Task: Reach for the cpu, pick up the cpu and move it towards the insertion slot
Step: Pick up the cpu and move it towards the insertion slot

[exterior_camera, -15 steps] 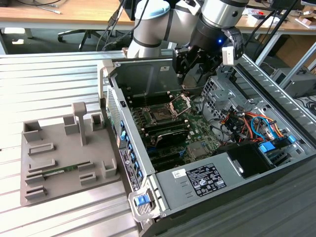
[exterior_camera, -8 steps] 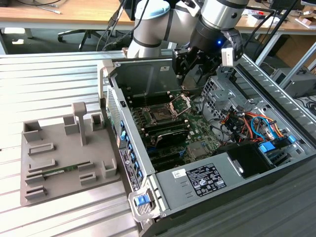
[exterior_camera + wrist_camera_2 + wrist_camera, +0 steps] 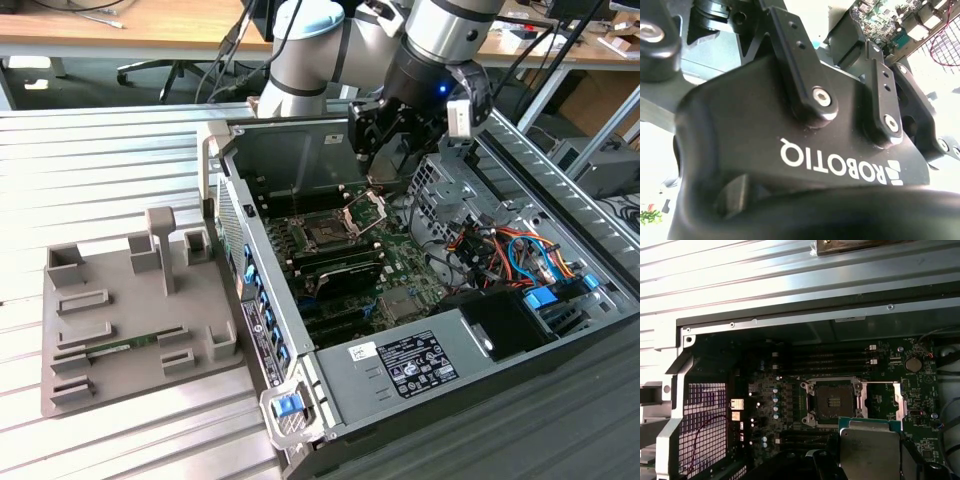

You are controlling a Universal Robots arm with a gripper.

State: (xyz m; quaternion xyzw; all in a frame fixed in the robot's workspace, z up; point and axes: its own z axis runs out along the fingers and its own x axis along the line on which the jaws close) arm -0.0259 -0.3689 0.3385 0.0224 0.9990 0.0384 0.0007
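The pincer (image 3: pixel 385 140) hangs inside the open case, clamped on the cpu (image 3: pixel 870 447). The pick-up is done. The cpu hovers just beside the slot (image 3: pixel 832 402), whose bracket stands open, not yet seated.
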